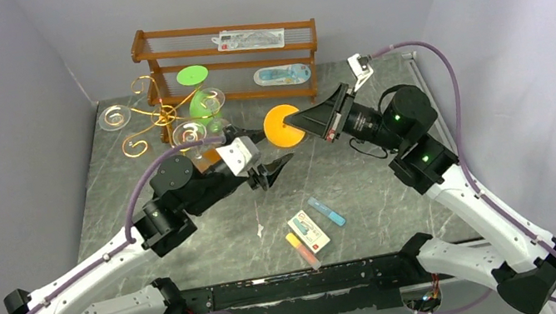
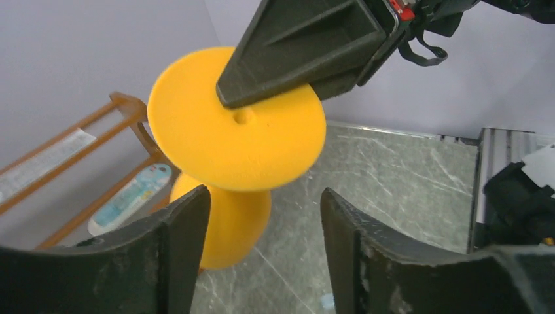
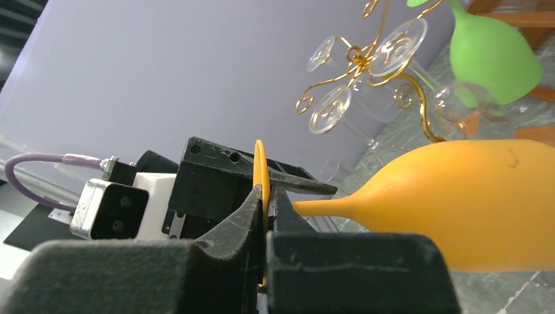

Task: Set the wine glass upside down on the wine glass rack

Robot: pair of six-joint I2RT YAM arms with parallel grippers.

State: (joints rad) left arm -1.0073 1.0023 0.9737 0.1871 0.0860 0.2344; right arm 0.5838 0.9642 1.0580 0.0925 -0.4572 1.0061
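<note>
Right jaws tight on orange wine glass (image 1: 278, 127) foot; left jaws apart; labels (image 1: 308, 230) unreadable.

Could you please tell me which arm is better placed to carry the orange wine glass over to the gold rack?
Right. The right pincer is shut on the foot of the orange wine glass, while the left pincer stands open, not clamping it.

The right wrist view's edge cuts off the bowl of your orange wine glass (image 3: 471, 196), and one finger (image 2: 163, 261) of the right gripper partly covers it. You can't read the print on the packets (image 1: 308, 230) by the table's (image 1: 398, 188) near edge.
</note>
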